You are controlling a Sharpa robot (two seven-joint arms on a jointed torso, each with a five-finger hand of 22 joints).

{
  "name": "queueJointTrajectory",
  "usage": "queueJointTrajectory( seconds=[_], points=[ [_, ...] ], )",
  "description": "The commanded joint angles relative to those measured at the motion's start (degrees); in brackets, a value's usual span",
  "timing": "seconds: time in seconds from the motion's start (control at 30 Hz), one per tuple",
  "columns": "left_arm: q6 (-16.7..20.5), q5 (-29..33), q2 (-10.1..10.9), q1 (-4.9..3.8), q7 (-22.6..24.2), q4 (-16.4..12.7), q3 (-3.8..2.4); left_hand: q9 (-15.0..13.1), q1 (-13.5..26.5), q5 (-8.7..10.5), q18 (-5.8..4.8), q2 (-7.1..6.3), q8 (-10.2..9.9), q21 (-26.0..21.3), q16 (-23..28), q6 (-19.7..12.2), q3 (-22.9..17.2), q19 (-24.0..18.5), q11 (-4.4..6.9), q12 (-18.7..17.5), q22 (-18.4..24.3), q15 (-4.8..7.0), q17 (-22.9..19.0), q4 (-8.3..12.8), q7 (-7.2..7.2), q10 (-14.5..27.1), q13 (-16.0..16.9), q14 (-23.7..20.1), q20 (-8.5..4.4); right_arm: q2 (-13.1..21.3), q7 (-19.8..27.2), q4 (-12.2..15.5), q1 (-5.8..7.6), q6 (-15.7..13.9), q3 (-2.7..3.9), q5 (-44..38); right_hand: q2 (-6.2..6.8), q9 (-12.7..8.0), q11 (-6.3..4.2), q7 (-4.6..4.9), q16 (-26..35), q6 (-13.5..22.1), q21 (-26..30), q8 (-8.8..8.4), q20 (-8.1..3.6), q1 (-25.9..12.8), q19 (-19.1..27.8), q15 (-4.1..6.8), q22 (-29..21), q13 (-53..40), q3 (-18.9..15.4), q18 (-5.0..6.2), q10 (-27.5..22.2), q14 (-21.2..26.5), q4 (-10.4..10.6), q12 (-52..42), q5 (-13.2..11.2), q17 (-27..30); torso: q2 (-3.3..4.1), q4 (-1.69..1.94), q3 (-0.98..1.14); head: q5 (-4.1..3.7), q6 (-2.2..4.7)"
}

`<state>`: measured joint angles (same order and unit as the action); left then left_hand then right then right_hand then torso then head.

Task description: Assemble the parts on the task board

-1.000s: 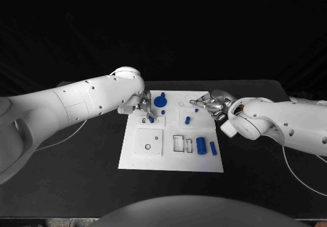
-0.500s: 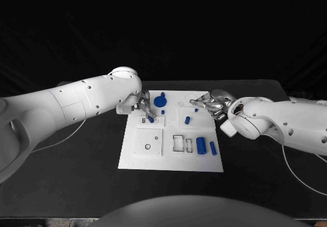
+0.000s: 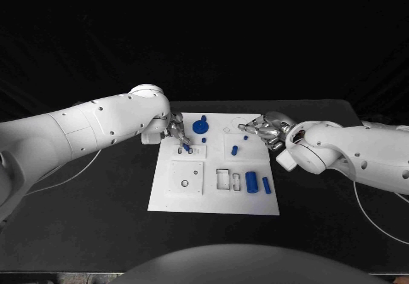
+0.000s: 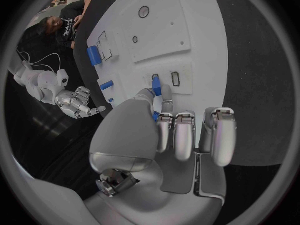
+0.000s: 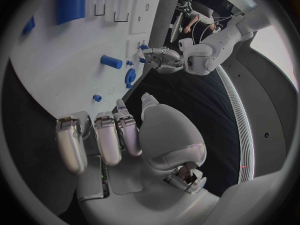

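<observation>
Peg, small, stiff and probably light and slick, pinched endwise at left hand fingertips; right hand curled, empty.

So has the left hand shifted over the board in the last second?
Yes, slightly: the left hand, pinching a small blue part, has drawn back toward the task board's left edge.

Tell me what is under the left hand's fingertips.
The left hand holds a small blue piece over the task board, beside a small rectangular slot. Whether the piece's lower end touches the board is hidden by the fingers.
</observation>
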<state>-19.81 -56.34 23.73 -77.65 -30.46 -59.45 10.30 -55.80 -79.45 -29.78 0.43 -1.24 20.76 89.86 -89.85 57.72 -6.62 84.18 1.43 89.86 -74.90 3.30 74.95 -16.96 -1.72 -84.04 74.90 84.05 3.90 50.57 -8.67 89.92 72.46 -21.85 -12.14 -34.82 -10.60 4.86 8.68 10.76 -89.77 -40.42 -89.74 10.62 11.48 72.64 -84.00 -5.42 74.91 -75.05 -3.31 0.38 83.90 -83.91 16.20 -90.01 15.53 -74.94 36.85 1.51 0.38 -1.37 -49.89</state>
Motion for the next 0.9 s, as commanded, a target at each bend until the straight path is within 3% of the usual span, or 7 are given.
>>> queueJointTrajectory(
  seconds=[0.03, 0.5, 0.9],
  points=[
    [3.4, 1.7, 0.6, 0.00, -0.2, -1.0, 0.01, 0.1, 0.3, -0.20, -0.43, -0.86, -0.1, 0.1, -0.1, 0.2, -0.6, 5.8, 0.19, 0.1, -15.1, 0.33, 15.1, 0.2, 0.27, -6.0, 15.1, 6.0, -0.41, 0.1, 0.3, 0.0, -0.05, 0.6, 0.00, -0.3, -0.01, 0.1, 0.32, 2.27, -0.2, 0.3, -0.3, 0.27, 0.39, 0.6, -6.0, -0.27, 15.1, -15.0, -0.1, -0.38, 6.1, -6.1, -0.1, 0.0, 0.4, -15.1, 0.05, -0.02, 0.02, 0.03, -0.02],
    [12.6, 1.9, 6.0, -0.01, -2.4, -10.1, 0.05, 0.1, 0.4, -0.44, -0.43, -0.87, -0.3, 0.1, -0.1, -0.1, -1.2, 5.8, 0.16, 0.1, -15.1, 0.31, 15.1, 0.3, 0.26, -6.0, 15.1, 6.0, -0.39, 0.3, 0.4, 0.0, -0.12, 0.6, 0.00, -0.3, -0.01, 0.1, 0.32, 2.27, -0.2, 0.3, -0.3, 0.27, 0.39, 0.6, -6.0, -0.27, 15.1, -15.0, -0.1, -0.38, 6.1, -6.1, -0.1, 0.0, 0.4, -15.1, 0.04, 0.08, -0.02, -0.03, -0.11],
    [18.9, -0.4, 8.9, -0.01, -4.1, -16.7, 0.11, 0.2, 0.2, -0.52, -0.43, -1.06, -0.5, 0.1, -0.1, -0.1, -1.5, 5.8, 0.16, 0.1, -15.1, 0.30, 15.1, 0.4, 0.26, -6.0, 15.1, 6.0, -0.38, 0.4, 0.4, -0.1, -0.20, 0.6, 0.00, -0.3, -0.01, 0.1, 0.32, 2.27, -0.2, 0.3, -0.3, 0.27, 0.39, 0.6, -6.0, -0.27, 15.1, -15.0, -0.1, -0.38, 6.1, -6.1, -0.1, 0.0, 0.4, -15.1, 0.06, -0.01, -0.01, 0.15, -0.11]
  ],
)
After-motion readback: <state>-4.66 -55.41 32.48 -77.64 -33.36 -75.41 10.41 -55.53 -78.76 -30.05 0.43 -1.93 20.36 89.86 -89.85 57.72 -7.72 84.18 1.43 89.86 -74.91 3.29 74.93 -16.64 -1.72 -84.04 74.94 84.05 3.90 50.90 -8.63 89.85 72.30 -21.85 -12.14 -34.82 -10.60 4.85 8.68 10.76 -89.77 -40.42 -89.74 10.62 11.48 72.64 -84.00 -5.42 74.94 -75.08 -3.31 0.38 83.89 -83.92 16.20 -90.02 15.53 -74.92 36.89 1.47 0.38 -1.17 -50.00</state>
